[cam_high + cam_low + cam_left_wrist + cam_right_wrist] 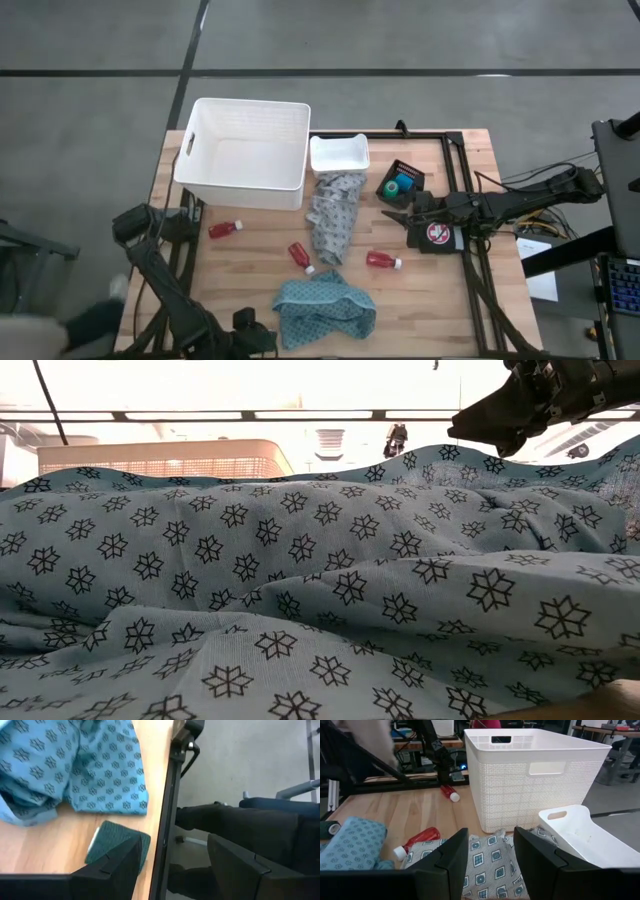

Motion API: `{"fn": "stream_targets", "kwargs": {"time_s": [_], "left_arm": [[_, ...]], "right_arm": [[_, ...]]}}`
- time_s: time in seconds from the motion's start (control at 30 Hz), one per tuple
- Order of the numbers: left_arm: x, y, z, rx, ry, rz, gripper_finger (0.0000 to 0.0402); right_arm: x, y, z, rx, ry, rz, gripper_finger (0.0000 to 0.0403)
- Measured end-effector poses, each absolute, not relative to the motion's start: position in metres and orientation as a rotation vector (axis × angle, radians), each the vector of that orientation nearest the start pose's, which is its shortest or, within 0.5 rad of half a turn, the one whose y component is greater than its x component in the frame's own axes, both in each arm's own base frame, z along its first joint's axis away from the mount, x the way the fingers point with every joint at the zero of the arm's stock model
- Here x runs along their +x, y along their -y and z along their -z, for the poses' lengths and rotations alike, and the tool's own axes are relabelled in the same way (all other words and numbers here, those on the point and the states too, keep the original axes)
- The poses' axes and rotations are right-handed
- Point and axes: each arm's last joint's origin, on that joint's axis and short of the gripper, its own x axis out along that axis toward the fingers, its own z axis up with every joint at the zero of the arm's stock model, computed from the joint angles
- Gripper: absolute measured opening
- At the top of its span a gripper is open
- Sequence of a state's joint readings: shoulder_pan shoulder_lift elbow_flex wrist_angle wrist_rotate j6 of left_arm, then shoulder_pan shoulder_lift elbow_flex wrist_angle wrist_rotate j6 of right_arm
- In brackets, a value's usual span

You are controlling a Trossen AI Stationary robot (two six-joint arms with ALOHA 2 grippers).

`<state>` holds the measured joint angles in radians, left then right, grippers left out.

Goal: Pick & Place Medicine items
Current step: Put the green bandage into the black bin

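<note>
A wooden table (250,262) seen from overhead carries a large white basket (245,150) at its far left side, with a smaller white tray (339,153) touching the basket's right edge. A grey patterned cloth (335,215) trails from the tray toward the table's middle, and a crumpled teal cloth (325,308) lies at the near edge (it fills nearly the whole low view (300,590)).

The right arm reaches in from the right side, its right gripper (388,215) hovering just right of the grey cloth, above a black pouch (438,236) marked with a red-and-white emblem. In its wrist view the dark fingers (447,857) stand apart with a moderate gap and nothing between them, pointing over the grey cloth toward the basket. The left arm waits at the near left corner; the left gripper (170,865) hangs over the table's edge, its fingers (115,865) spread wide and empty, close to a small dark green object (117,845) lying beside the teal cloth.

Three small red bottles with white caps lie on the bare wood: one red bottle (224,229) below the basket, a second bottle (301,256) just left of the grey cloth's tip, a third bottle (383,261) right of it, near the pouch. Two small rolls, one green and one blue, sit in a black holder (410,172) right of the tray.
</note>
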<state>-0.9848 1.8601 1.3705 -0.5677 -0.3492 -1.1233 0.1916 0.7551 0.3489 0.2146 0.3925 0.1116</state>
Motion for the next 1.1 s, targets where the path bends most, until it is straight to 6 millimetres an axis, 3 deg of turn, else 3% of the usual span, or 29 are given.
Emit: {"fn": "stream_targets", "kwargs": {"time_s": [0.4,0.57,0.77,1.1], "left_arm": [[0.229,0.332,-0.177,-0.427,-1.088,0.053,0.0231],[0.232,0.341,-0.176,-0.578,-1.099,0.078,0.0230],[0.231,0.342,-0.176,-0.591,-1.100,0.073,0.0228],[0.231,0.341,-0.159,-0.555,-1.138,0.013,0.0228]], "right_arm": [[0.168,-0.021,-0.225,0.056,-0.172,0.210,0.0155],[0.168,-0.021,-0.225,0.056,-0.172,0.210,0.0155],[0.168,-0.021,-0.225,0.055,-0.173,0.210,0.0155],[0.168,-0.021,-0.225,0.056,-0.173,0.210,0.0155]]}}
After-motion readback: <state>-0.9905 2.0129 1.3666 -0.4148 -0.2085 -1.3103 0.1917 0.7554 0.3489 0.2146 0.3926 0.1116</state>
